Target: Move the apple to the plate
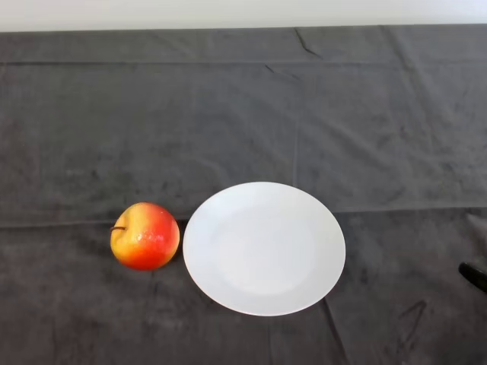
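You have one apple [144, 236], red and yellow, lying on its side on the dark cloth [243, 114], stem pointing left. It sits just beside the left rim of one white plate [264, 248], not on it.

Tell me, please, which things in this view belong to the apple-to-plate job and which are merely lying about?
Belong to the job:
- red and yellow apple, on the cloth just left of the plate
- white plate, nothing on it

Just there:
- dark cloth covering the table
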Tool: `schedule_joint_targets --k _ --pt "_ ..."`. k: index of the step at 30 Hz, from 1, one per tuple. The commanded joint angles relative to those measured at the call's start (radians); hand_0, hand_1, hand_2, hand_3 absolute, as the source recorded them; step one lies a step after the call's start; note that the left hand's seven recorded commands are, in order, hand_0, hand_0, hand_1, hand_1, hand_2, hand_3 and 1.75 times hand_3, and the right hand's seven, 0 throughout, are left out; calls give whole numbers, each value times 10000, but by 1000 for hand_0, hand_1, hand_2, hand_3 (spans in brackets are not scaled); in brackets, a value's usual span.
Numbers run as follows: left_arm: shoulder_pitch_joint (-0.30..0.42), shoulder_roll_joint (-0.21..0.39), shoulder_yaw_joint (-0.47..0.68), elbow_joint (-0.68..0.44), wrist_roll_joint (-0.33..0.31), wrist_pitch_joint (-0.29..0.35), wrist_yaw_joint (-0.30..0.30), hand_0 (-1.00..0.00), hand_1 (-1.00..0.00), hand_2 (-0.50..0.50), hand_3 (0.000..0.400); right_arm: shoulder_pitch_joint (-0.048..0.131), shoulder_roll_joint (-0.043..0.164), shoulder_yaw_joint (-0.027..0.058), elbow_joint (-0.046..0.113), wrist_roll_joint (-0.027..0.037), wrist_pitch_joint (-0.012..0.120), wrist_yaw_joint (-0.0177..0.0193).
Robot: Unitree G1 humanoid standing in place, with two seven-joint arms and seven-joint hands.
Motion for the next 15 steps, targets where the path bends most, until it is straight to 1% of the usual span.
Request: schedule_joint_targets --k 1,9,15 --pt "-128 189 -125 460 22 311 31 0 0 0 0 248 117 76 334 334 227 33" --pt "-132 223 -133 463 25 348 29 0 0 0 0 248 117 76 334 334 227 33" --pt "-141 364 -86 460 -14 419 -31 0 0 0 0 248 117 76 334 334 227 33"
